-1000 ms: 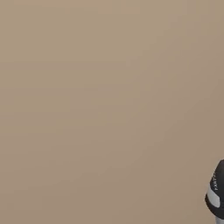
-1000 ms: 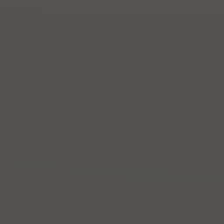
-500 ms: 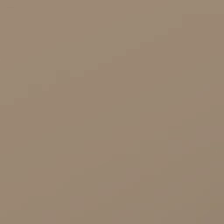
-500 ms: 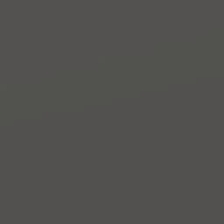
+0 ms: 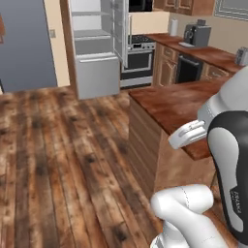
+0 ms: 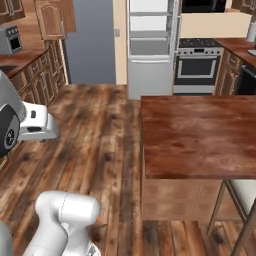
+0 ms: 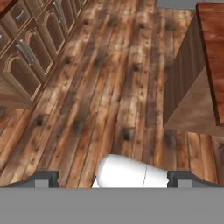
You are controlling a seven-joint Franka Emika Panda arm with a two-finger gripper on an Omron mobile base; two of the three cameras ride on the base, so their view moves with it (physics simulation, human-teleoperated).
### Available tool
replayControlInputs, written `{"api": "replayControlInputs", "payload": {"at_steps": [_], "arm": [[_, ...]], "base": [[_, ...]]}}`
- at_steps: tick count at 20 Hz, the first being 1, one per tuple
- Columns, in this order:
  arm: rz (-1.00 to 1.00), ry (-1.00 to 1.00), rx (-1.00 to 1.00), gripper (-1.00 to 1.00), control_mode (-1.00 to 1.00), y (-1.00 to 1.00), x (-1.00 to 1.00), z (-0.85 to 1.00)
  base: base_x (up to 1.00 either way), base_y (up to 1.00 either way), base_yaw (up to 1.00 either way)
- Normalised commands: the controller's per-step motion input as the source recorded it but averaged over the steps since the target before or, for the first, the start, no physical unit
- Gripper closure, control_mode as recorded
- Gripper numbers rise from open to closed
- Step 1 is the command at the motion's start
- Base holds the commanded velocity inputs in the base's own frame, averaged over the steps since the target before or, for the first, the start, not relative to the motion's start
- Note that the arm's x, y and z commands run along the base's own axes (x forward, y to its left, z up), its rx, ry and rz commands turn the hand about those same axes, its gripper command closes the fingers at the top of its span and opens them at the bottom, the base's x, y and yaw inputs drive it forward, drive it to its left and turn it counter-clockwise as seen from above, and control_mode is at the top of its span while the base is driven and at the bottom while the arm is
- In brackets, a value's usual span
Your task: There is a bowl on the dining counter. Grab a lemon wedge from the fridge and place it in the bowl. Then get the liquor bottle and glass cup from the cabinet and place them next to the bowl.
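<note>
Kitchen point(image 5: 72, 145) now, formerly blank beige.

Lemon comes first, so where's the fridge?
The fridge stands open at the room's far end in both base views, left of the oven, beyond the counter.

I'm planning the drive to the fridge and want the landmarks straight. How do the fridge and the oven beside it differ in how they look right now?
The fridge is tall and pale grey, reaching past the frame's top; the oven is low, counter height. The fridge stands open, its door swung out and bare shelves showing; the oven's dark-windowed door is shut. The oven carries burners on top; the fridge has none. Both stand along the far wall.
</note>
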Motion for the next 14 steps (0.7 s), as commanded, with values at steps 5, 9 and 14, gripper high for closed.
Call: {"api": "replayControlInputs", "payload": {"at_steps": [5, 9, 14], "arm": [[0.00, 0.00, 0.00, -1.00, 1.00, 0.00, 0.00, 0.00], [0.00, 0.00, 0.00, -1.00, 1.00, 0.00, 0.00, 0.00], [0.00, 0.00, 0.00, -1.00, 1.00, 0.00, 0.00, 0.00]], "base": [[1.00, 0.99, -0.15], [1.00, 0.85, -0.14], [1.00, 0.61, -0.05]]}}
